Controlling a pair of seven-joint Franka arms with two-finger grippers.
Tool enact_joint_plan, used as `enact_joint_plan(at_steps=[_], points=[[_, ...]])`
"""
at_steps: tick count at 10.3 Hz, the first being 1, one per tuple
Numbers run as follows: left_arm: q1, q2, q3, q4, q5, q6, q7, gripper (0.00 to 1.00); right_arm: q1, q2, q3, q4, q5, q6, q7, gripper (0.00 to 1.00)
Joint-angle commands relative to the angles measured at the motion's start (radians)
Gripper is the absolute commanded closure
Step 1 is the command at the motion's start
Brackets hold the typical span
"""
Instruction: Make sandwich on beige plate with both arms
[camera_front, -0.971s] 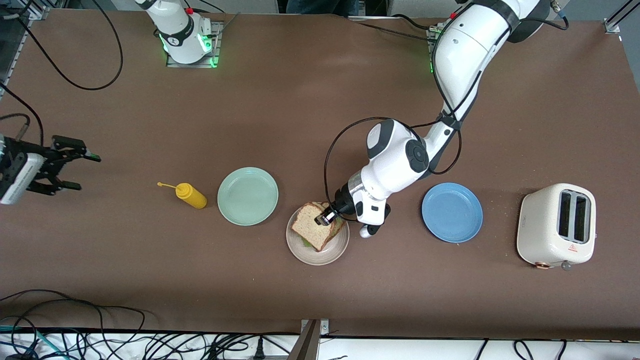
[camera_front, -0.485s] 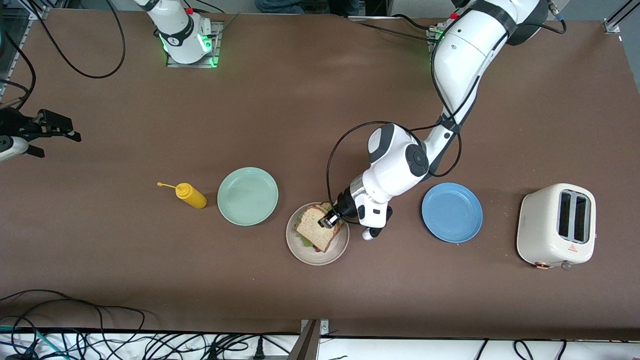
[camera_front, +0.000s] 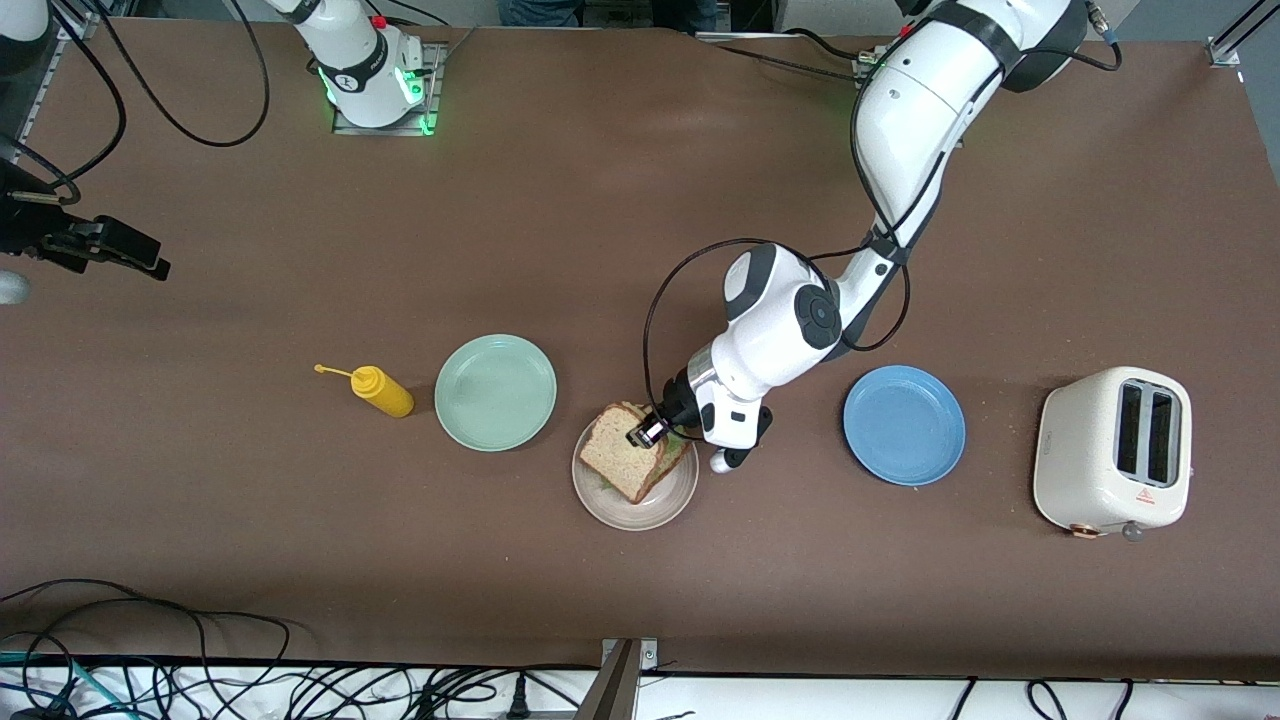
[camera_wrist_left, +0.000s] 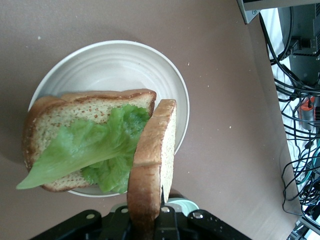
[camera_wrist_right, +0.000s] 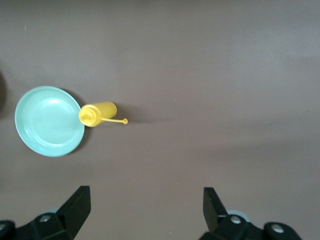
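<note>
The beige plate (camera_front: 660, 507) holds a bread slice (camera_wrist_left: 65, 120) with a green lettuce leaf (camera_wrist_left: 95, 147) on it. My left gripper (camera_front: 645, 432) is shut on a second bread slice (camera_front: 620, 452) and holds it tilted over the lettuce; in the left wrist view this slice (camera_wrist_left: 152, 160) stands on edge between the jaws, above the plate (camera_wrist_left: 115, 65). My right gripper (camera_front: 135, 255) is open and empty, up in the air at the right arm's end of the table; its fingertips (camera_wrist_right: 80, 202) show wide apart in the right wrist view.
A mint-green plate (camera_front: 495, 392) and a yellow squeeze bottle (camera_front: 382, 391) lie beside the beige plate toward the right arm's end. A blue plate (camera_front: 904, 425) and a white toaster (camera_front: 1112, 450) stand toward the left arm's end. Cables hang along the table's near edge.
My left gripper tilted the top slice lower. My right gripper rose and drew back toward the table's end.
</note>
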Motion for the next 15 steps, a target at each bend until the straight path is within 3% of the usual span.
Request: enact_joint_plan(at_steps=[1,2,5,7,10,12,15], points=[[-0.010,0.005,0.019,0.015,-0.020,0.007,0.008,0.63,0.000,-0.016,-0.005,-0.015,-0.016,-0.012,0.024,0.00],[-0.007,0.004,0.019,0.015,-0.019,0.007,0.008,0.48,0.000,-0.015,-0.003,0.024,-0.009,-0.076,0.026,0.00],[0.001,-0.004,0.019,0.015,-0.017,0.005,0.014,0.23,0.002,-0.021,-0.006,0.042,-0.013,-0.166,0.012,0.00],[0.015,-0.008,0.020,0.014,-0.015,0.000,0.016,0.14,-0.001,-0.016,-0.006,0.052,-0.013,-0.137,0.007,0.00],[0.033,-0.018,0.020,0.000,-0.005,-0.027,0.019,0.13,0.042,0.016,0.034,0.058,-0.083,-0.129,-0.004,0.00],[0.045,-0.024,0.019,-0.006,0.076,-0.072,0.019,0.00,0.043,0.019,0.035,0.058,-0.075,-0.100,-0.005,0.00],[0.062,-0.034,0.019,-0.008,0.081,-0.148,0.058,0.00,0.042,0.020,0.031,0.057,-0.058,-0.026,-0.007,0.00]])
